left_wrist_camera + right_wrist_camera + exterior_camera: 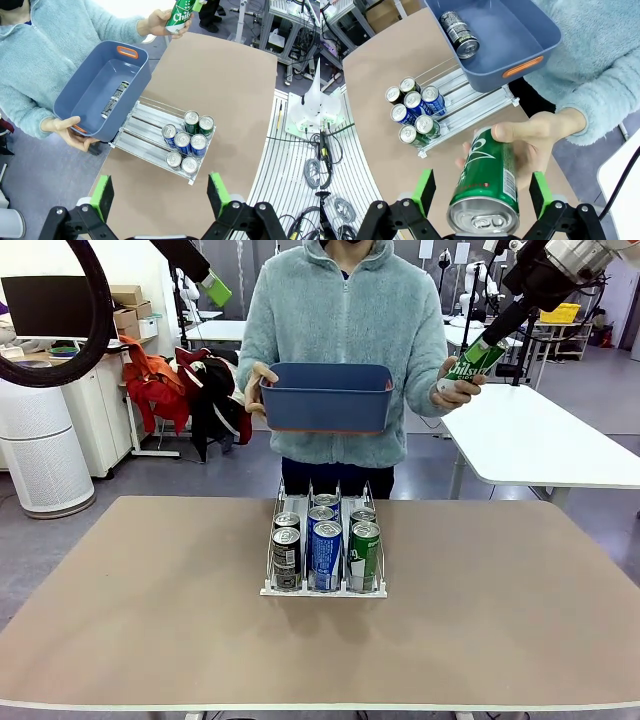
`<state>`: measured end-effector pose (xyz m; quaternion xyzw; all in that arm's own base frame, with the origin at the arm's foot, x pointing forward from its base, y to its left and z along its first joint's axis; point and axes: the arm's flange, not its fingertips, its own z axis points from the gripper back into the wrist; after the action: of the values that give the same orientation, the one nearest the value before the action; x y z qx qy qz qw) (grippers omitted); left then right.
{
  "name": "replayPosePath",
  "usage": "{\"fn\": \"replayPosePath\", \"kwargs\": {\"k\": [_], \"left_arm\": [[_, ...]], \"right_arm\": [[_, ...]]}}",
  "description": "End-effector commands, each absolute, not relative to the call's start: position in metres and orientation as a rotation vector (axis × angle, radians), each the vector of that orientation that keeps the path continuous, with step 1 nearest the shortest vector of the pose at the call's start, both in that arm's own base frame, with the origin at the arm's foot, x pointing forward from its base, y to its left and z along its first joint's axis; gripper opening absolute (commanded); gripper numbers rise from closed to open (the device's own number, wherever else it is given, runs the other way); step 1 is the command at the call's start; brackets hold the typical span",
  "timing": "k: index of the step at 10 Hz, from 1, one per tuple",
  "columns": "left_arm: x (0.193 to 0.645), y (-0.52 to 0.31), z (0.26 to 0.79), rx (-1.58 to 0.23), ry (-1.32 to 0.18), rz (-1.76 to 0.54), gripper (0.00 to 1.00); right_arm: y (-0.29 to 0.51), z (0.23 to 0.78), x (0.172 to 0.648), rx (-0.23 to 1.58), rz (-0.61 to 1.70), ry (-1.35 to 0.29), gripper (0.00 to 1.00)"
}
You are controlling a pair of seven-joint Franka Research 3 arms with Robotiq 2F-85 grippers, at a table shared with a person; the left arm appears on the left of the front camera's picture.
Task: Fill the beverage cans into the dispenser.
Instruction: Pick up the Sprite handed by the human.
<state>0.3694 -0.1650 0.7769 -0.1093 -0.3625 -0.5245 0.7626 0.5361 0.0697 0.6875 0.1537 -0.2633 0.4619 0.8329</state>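
Closest to your right wrist lens is the silver top of a green can (487, 190), lying between the pads of the right gripper (482, 184). Its jaws stand wide, with a gap on each side of the can, so you are not gripping it. A person's hand (532, 142) holds the can by its body, up in the air beyond the table's far edge. To the side of that hand, the person's other hand (256, 383) carries a blue bin (530, 35) above the far edge of the table (150, 620). One black can (460, 34) lies on its side inside the bin. Below the bin sits the dispenser (323, 589), midway along the table and near the far edge. Seven cans (326, 545) stand at its low front end, lane by lane: two black, three blue, two green. Your left gripper (161, 194) hangs high above the table, jaws wide, nothing between them.
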Motion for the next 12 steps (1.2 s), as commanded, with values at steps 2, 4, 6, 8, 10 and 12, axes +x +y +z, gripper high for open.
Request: {"fn": "replayPosePath", "kwargs": {"k": [2, 4, 6, 8, 10, 12], "left_arm": [[0.3703, -0.1633, 0.7746, -0.258, -0.802, -1.147, 1.0], [0.3703, -0.1633, 0.7746, -0.258, -0.802, -1.147, 1.0], [0.3703, -0.1633, 0.7746, -0.258, -0.802, -1.147, 1.0], [0.3703, -0.1633, 0.7746, -0.258, -0.802, -1.147, 1.0], [0.3703, -0.1633, 0.7746, -0.258, -0.802, -1.147, 1.0], [0.3703, -0.1633, 0.7746, -0.258, -0.802, -1.147, 1.0]], "right_arm": [[0.0697, 0.6875, 0.5361, 0.326, 0.979, -0.558, 1.0], [0.0661, 0.6887, 0.5381, 0.268, 0.955, -0.546, 1.0], [0.0672, 0.6867, 0.537, 0.232, 0.932, -0.528, 1.0], [0.0651, 0.687, 0.5369, 0.294, 0.977, -0.549, 1.0], [0.0651, 0.687, 0.5369, 0.294, 0.977, -0.549, 1.0], [0.0634, 0.685, 0.537, 0.291, 0.978, -0.519, 0.4]]}}
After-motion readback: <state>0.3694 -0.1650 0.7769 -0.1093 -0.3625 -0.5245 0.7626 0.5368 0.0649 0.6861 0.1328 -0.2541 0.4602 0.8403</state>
